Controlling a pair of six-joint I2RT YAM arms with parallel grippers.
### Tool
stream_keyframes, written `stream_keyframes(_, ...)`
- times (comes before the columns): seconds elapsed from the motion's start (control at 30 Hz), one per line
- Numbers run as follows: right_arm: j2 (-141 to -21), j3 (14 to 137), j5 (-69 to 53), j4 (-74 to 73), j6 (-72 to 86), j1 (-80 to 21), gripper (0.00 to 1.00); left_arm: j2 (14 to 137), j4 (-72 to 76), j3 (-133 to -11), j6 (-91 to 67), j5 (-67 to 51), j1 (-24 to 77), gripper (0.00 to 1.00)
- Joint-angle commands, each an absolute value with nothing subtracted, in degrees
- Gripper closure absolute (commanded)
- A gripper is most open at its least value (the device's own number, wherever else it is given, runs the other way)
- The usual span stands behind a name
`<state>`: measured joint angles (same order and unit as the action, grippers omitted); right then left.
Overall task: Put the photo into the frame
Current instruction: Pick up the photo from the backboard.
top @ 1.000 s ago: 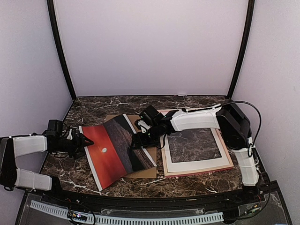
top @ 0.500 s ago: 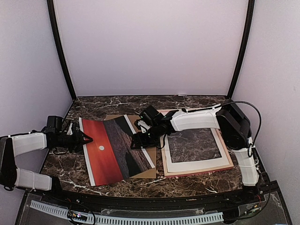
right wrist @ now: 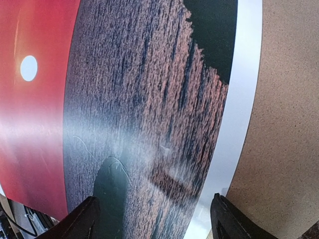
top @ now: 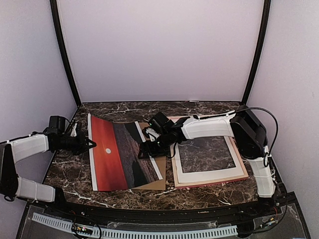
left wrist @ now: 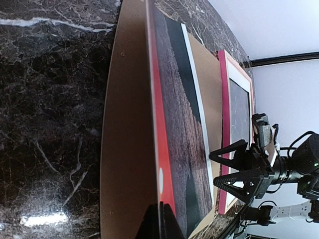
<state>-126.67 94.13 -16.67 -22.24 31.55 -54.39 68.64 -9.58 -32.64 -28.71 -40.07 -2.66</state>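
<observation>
Dark marble table [top: 199, 110], pale lilac walls [top: 159, 50]. The left gripper [top: 90, 144] pinches the photo [top: 119, 154]. The right gripper [top: 145, 151] hangs over it, fingers spread.

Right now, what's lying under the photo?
The brown cardboard backing board lies beneath the photo on the marble table. The board's edges show around the photo; the photo covers its middle, so that part can't be checked.

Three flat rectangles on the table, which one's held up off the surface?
The photo, the red sunset print: the left gripper pinches its left edge and holds it raised. The brown backing board and the pink frame lie flat.
</observation>
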Motion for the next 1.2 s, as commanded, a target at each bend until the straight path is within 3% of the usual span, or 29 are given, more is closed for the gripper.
stream_keyframes(0.0,-123.8,94.0,-14.3,-26.5,29.1,-54.5,0.21,66.4,-13.5,-37.4,-26.7,-41.6,-2.3,1.00)
stream_keyframes(0.23,-117.4,96.2,-9.8,-30.5,26.3,-53.3,0.18,65.7,-26.3,-50.2,-18.7,-37.3,-0.8,1.00)
stream_keyframes(0.47,-112.3,96.8,-7.4,-33.1,24.9,-51.4,0.16,69.6,-44.2,-72.4,-9.9,-27.0,-0.8,1.00)
stream_keyframes(0.6,-111.2,96.2,-6.2,-33.8,24.7,-50.8,0.15,72.7,-54.3,-87.0,-6.8,-19.1,-0.5,1.00)
stream_keyframes(0.83,-110.3,94.1,-5.9,-33.6,25.3,-50.4,0.15,79.9,-66.7,-108.1,-6.0,2.8,9.9,1.00)
stream_keyframes(1.0,-108.8,93.2,-5.6,-33.2,26.0,-50.4,0.15,82.7,-60.2,-105.9,-9.9,-7.4,13.8,1.00)
stream_keyframes(1.17,-105.4,90.1,-6.2,-31.1,27.6,-50.1,0.14,83.5,-43.7,-89.7,-19.3,-18.3,15.7,1.00)
